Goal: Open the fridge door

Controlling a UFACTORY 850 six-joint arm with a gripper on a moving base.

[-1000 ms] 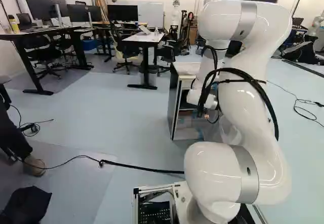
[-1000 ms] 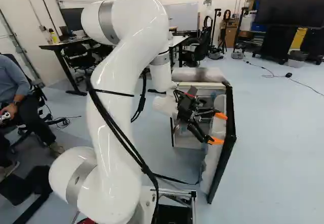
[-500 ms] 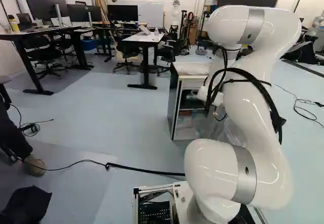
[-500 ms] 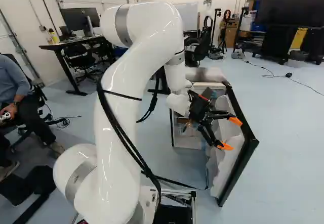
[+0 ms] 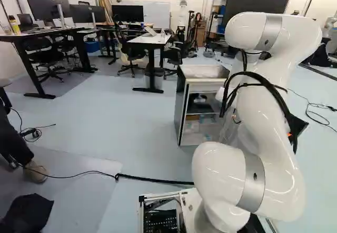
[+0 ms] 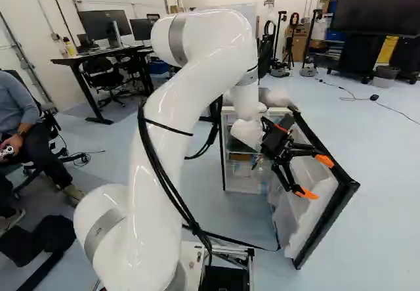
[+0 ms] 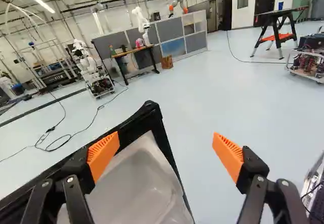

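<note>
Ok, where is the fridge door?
Right of the arm in the right base view, the fridge door stands swung out from the fridge, beside the open jaws.

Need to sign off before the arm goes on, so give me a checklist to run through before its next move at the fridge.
1. Door open: ok, it stands swung well out from the fridge, with shelves in view.
2. Gripper open: ok, its orange pads stand wide apart.
3. Door ungripped: ok, one finger overlaps its edge in the wrist view, but the other has only floor by it.
4. Finger off the door: cannot tell, contact or a small gap would look alike.
5. Floor ahead of the base free of cables: not ok, a black cable runs across there.
</note>
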